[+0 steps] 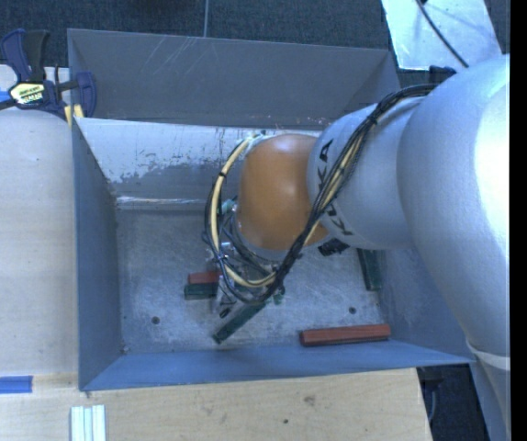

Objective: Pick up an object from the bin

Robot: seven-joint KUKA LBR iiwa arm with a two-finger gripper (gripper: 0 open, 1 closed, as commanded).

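Observation:
My gripper [233, 289] is low over the middle of the bin floor, mostly covered by the wrist's orange dome and cables. A dark green stick [240, 322] lies slanted just below it, its upper end running under the gripper. Directly left of the gripper lie a small red piece [203, 278] and a dark green block [197, 292], touching each other. Whether anything is in the gripper is hidden.
A reddish-brown flat bar [344, 335] lies along the near wall at the right. A dark green strip [369, 270] lies at the right, partly under the arm. The arm covers the bin's right side. The left floor is bare.

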